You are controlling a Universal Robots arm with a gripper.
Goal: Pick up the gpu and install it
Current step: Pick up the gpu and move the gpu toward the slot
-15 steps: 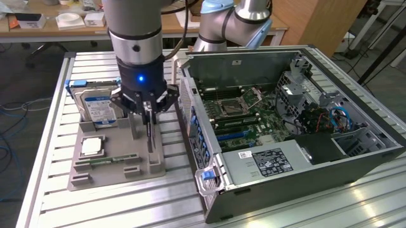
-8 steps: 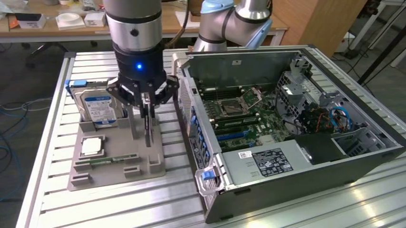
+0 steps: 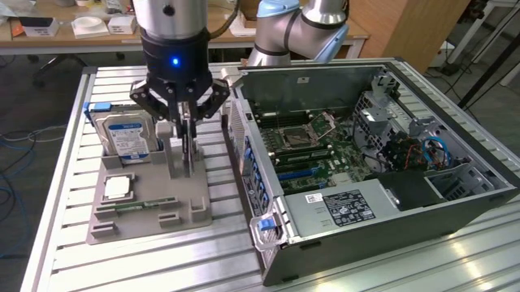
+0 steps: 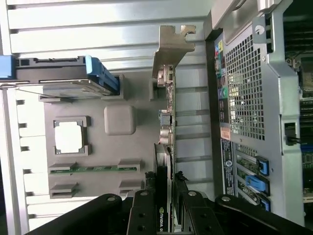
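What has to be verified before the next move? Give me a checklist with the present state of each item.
1. Grip of the gripper on the gpu: ok, its fingers close on both faces of the card.
2. Seat of the gpu: ok, it is lifted out of the grey holder.
3. Clearance from the hard drive: ok, it stands apart, toward the exterior view's left of the gripper.
4. Access to the computer case: ok, its side is open and the motherboard is exposed.
5. Free slot for the card: cannot tell.
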